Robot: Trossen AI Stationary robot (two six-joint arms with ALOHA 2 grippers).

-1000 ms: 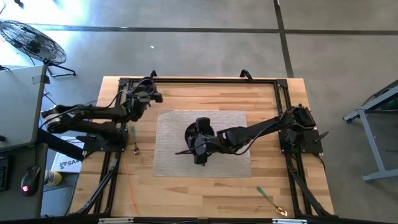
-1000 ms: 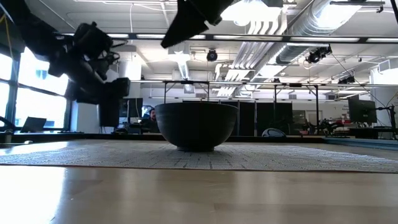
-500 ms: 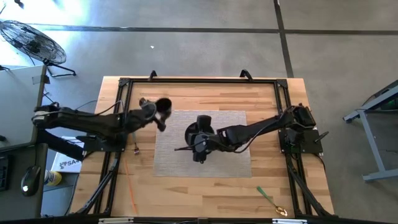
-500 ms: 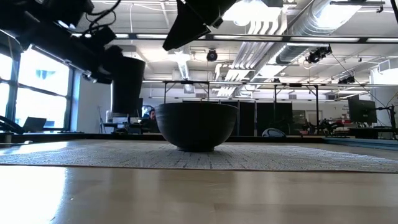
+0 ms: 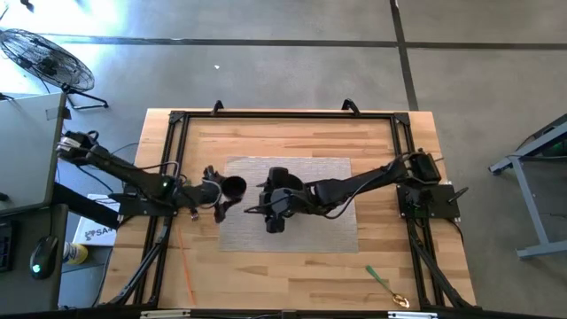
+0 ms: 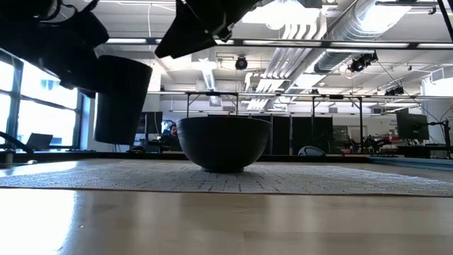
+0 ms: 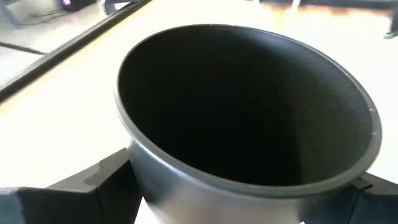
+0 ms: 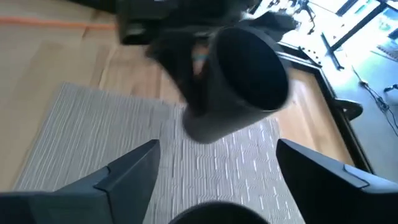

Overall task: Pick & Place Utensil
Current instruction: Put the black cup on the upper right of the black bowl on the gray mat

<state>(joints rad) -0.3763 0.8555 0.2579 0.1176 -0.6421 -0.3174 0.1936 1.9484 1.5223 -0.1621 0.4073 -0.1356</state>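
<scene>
A black cup (image 5: 234,187) is up in the air over the left edge of the grey woven mat (image 5: 332,226), and my left gripper (image 5: 221,190) is shut on it. In the low view the cup (image 6: 122,99) hangs clear of the table, nearly upright. A black bowl (image 6: 223,142) rests on its base in the middle of the mat. My right gripper (image 8: 217,171) hovers above the bowl, open and holding nothing, facing the cup (image 8: 239,87). A green-handled spoon (image 5: 383,283) lies on the wood near the table's near right corner. My left gripper pinches the cup's side wall (image 7: 155,186) from outside, below the rim, one finger (image 7: 93,186) on each of two opposite sides. The fingers come in about level from the table's left. The cup is lifted clear, open end up and slightly tilted.
A second small utensil (image 5: 193,210) lies on the wood left of the mat, under my left arm. A black frame (image 5: 283,115) runs along the table's far and side edges. Bare wood lies between the mat and the near edge.
My left gripper has carried the cup from the table's far left part toward the near edge and right, down to the mat's left edge, staying shut on it. My right gripper has shifted slightly left above the bowl.
</scene>
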